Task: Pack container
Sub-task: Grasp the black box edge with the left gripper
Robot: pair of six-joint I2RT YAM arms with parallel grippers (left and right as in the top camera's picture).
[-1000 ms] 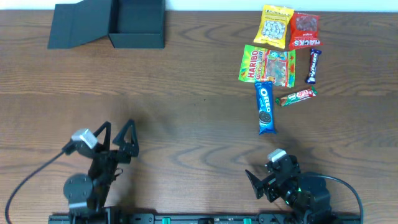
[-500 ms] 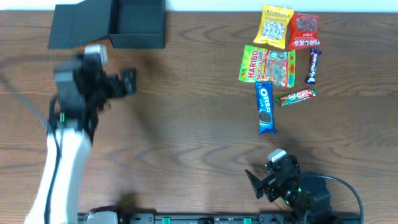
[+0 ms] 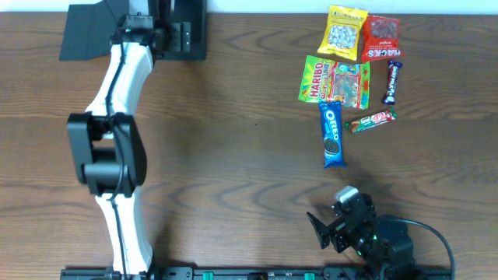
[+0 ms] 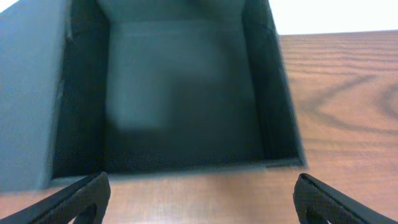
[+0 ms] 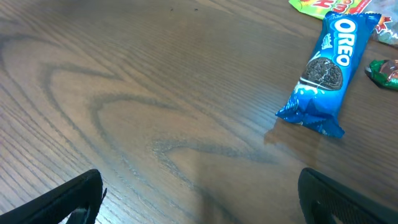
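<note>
- The dark teal-black, matte, square cardboard container [image 3: 87, 33] sits at the far left corner of the brown wood-grain counter [image 3: 233, 155]. Its hinged flap lid lies open to the left, and the inside shows bare in the left wrist view.
- The left gripper [image 3: 173, 33] is stretched out over the container's near wall, fingers spread wide apart and holding nothing.
- The right gripper [image 3: 328, 225] rests low at the counter's near right edge, fingers likewise spread wide and empty.
- 6 snacks lie grouped at the far right, well apart from the container: a yellow nut packet [image 3: 346, 33], a red packet [image 3: 380, 39], a green Haribo gummy bag [image 3: 336, 82], a dark blue candy bar [image 3: 393, 82], a small green-and-red wrapped bar [image 3: 371, 120] and a blue Oreo cookie pack [image 3: 332, 134].
- The Oreo pack lies nearest the right gripper, not touching it.
</note>
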